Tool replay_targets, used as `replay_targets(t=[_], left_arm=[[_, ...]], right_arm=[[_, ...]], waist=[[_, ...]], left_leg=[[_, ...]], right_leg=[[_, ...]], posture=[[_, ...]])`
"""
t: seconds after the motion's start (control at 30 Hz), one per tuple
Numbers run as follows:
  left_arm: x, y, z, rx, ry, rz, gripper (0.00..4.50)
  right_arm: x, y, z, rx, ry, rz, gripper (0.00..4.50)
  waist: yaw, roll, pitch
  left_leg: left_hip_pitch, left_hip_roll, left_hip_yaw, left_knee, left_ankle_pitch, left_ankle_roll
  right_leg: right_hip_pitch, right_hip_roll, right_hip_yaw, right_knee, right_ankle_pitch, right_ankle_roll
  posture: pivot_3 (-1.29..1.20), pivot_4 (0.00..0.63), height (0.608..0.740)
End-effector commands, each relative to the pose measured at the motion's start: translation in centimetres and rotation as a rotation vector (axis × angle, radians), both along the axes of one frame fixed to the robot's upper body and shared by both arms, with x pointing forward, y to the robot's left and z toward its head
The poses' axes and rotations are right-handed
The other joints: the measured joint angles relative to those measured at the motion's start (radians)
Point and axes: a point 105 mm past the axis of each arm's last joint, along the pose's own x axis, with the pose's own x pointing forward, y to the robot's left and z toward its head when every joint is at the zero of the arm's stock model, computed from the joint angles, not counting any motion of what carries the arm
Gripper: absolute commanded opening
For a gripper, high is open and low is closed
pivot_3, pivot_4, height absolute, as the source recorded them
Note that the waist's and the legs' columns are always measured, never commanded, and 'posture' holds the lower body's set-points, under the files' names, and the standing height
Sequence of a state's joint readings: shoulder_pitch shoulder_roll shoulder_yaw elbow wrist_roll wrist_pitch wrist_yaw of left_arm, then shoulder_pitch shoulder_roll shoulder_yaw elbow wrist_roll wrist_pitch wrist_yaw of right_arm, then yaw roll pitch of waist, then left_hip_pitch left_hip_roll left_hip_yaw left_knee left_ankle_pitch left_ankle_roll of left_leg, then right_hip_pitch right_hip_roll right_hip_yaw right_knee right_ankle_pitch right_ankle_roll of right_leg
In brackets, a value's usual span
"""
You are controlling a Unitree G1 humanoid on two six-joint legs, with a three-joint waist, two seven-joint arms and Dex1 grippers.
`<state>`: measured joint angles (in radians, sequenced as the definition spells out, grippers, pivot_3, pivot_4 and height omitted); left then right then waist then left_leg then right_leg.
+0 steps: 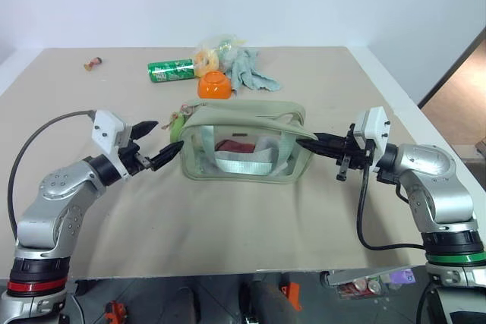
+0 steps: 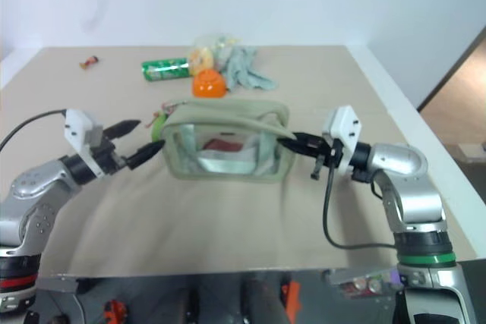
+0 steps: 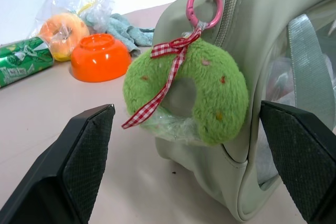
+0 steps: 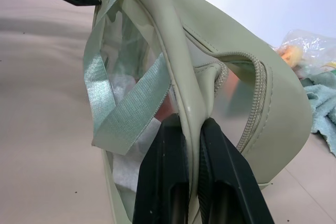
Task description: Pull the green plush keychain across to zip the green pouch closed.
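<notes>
The green pouch [image 1: 243, 146] stands in the middle of the table, with clear side windows and a webbing strap outside. The green plush keychain [image 3: 194, 90], a fuzzy ring with a checked ribbon, hangs from a pink clasp ring [image 3: 202, 6] at the pouch's left end. My left gripper [image 1: 168, 134] is open, level, with the plush just ahead between its fingers [image 3: 79, 150]. At the right end, my right gripper [image 4: 192, 124] is shut on the pouch's smooth pale green top rim. The zipper [image 4: 260, 93] runs along the top.
Behind the pouch sit an orange bowl [image 1: 215, 85], a green soda can [image 1: 171, 70], a plastic bag of snacks [image 1: 209, 52] and a grey-green cloth [image 1: 249, 70]. A small object [image 1: 93, 63] lies far back left. The table's edge [image 1: 395, 89] runs close on the right.
</notes>
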<state>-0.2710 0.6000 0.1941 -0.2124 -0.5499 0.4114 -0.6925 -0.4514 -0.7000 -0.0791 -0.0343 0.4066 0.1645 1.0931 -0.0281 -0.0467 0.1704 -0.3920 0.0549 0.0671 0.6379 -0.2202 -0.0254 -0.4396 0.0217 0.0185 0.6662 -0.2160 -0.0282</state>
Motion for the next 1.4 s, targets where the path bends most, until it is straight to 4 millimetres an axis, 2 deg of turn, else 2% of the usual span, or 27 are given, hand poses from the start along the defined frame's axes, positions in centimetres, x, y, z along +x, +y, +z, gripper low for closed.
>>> replay_targets(t=[0.03,0.53,0.87,1.03,1.2,1.4], left_arm=[[-0.1,0.9,1.3,0.000,-0.061,0.029,4.50],[0.0,1.6,1.0,0.050,-0.069,0.035,4.50],[-1.3,2.9,1.6,-0.020,-0.033,0.012,4.50],[-1.1,2.9,1.8,0.005,-0.049,0.019,4.50],[-1.0,1.5,1.2,0.033,-0.033,-0.048,4.50],[-0.2,1.1,0.4,0.068,-0.032,-0.055,4.50]], right_arm=[[-0.3,-0.3,1.4,-0.012,-0.064,-0.001,0.05],[-0.2,-0.6,1.0,-0.016,-0.060,-0.004,0.05],[-0.4,-0.8,0.8,-0.018,-0.055,-0.006,0.05],[-0.4,-0.9,0.7,-0.021,-0.055,-0.004,0.05],[-0.4,-0.8,0.8,-0.026,-0.057,-0.003,0.05],[-0.5,-0.7,0.9,-0.027,-0.062,-0.005,0.05]], waist=[[0.000,0.000,0.000],[0.000,0.000,0.000],[-0.001,0.000,0.000],[0.005,0.000,0.000],[0.005,0.000,0.000],[0.005,0.000,0.000]], left_leg=[[0.000,0.000,0.000,0.000,0.000,0.000],[0.000,0.000,0.000,0.000,0.000,0.000],[0.000,0.001,0.000,0.000,0.000,0.000],[0.000,0.000,0.000,0.001,0.000,0.000],[0.000,-0.001,0.000,0.001,0.000,0.000],[0.000,-0.001,0.000,0.001,0.000,0.000]], right_leg=[[0.000,0.000,0.000,0.000,0.000,0.000],[0.000,0.000,0.000,0.000,0.000,0.000],[0.000,0.000,0.000,0.000,0.000,0.000],[0.000,0.000,-0.001,0.000,0.000,0.000],[0.000,-0.001,-0.001,0.000,0.000,0.000],[0.000,-0.001,0.000,0.000,0.000,0.000]], posture=[[0.00,0.150,0.740],[0.00,0.150,0.740],[0.00,0.150,0.740],[0.00,0.150,0.740],[0.00,0.150,0.740],[0.00,0.150,0.740]])
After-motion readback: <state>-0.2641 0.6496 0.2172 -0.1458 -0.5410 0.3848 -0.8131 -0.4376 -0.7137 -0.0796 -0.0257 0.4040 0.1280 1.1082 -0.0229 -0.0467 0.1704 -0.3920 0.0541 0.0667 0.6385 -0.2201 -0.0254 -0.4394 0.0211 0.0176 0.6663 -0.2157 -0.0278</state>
